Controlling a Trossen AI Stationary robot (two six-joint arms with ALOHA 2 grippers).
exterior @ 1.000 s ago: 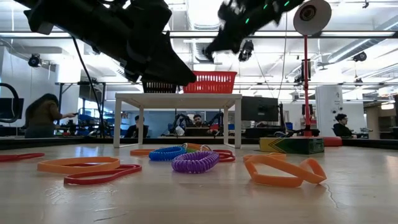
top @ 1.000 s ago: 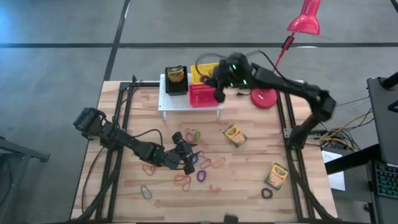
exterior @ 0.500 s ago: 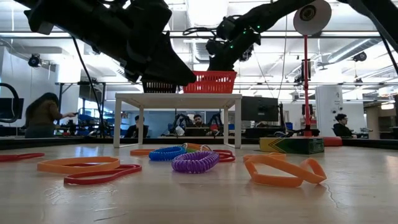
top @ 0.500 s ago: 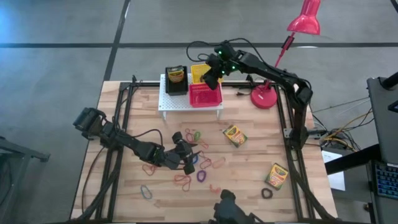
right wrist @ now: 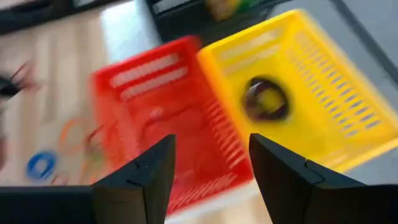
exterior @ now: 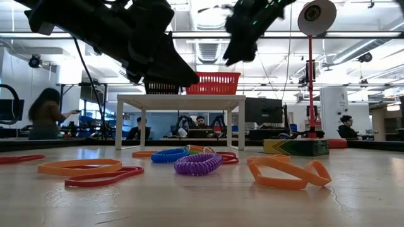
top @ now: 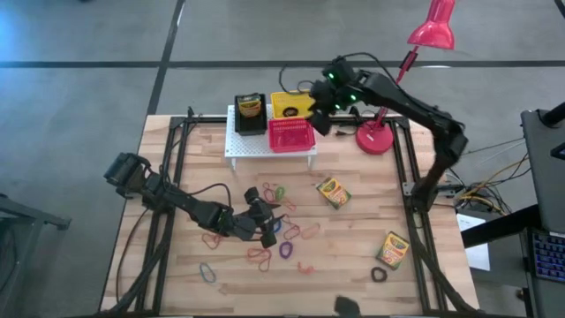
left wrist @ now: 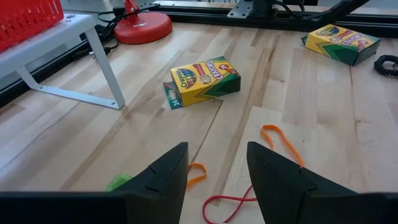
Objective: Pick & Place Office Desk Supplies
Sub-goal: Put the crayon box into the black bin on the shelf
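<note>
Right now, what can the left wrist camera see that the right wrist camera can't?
Only the left wrist view shows two crayon boxes and the red lamp base on the wooden table. Only the right wrist view shows the yellow basket with a dark coil inside. Both show the red basket, each past its own open gripper.

Pale, matt wood planks form the worktop (top: pixel 353 256), carrying glossy printed card crayon boxes (left wrist: pixel 201 81) and plastic lattice baskets (right wrist: pixel 168 137).
</note>
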